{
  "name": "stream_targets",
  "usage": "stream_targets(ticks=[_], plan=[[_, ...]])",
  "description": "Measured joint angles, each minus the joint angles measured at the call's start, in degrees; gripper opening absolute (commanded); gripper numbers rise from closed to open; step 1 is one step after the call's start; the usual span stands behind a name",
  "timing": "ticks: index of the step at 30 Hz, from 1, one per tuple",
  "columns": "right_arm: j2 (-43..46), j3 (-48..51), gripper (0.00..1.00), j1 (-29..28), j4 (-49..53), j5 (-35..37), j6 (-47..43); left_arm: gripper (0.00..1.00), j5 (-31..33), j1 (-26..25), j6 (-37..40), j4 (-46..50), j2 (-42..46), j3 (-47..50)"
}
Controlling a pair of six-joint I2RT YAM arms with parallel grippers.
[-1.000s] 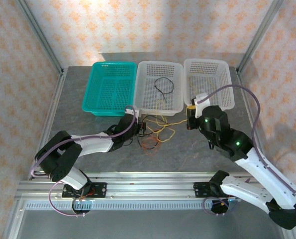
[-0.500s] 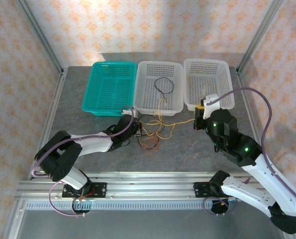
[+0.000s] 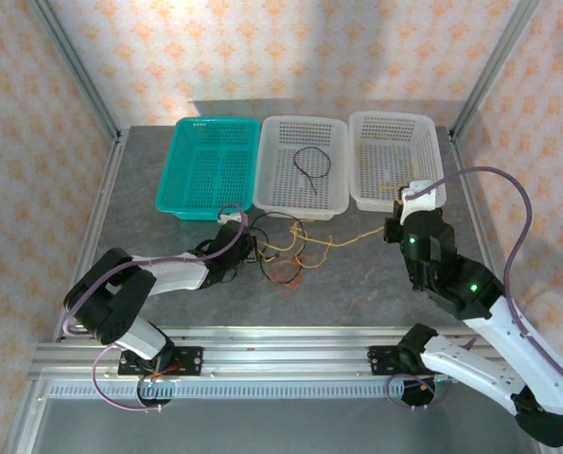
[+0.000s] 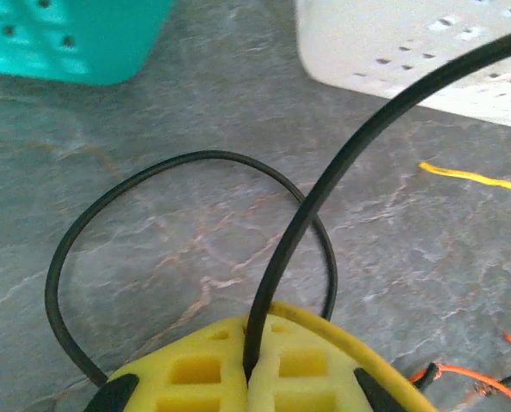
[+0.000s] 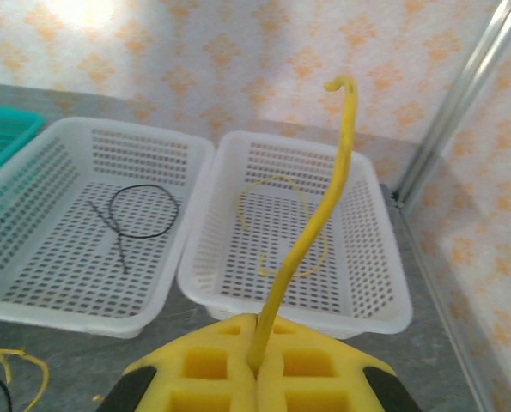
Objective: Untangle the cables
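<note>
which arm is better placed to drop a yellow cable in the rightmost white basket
Right. The right gripper is shut on a yellow cable and sits just in front of that basket. The left gripper is shut on a black cable at the tangle, farther off.

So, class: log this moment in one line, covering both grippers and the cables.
left gripper: shut on black cable | right gripper: shut on yellow cable | tangle: on table

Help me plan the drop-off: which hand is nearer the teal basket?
Left. The left hand, shut on a black cable, lies just before the near right corner of the teal basket; the right hand, gripping a yellow cable, is off by the rightmost white basket.
</note>
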State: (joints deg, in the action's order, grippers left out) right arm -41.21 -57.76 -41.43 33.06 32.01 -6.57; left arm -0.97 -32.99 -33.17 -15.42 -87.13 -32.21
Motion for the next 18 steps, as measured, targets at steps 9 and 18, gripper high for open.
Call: stream_targets(ticks=[9,18], plan=[[-1.22,0.94,0.0,0.0,0.0,8.07,-1.42,0.0,0.2,0.9,-0.96,1.09,1.81,1.38],[1.49,1.31,0.0,0.0,-0.52,16.5,-5.18,0.0,0.22,1.64,-1.14,1.38,1.92,2.05]])
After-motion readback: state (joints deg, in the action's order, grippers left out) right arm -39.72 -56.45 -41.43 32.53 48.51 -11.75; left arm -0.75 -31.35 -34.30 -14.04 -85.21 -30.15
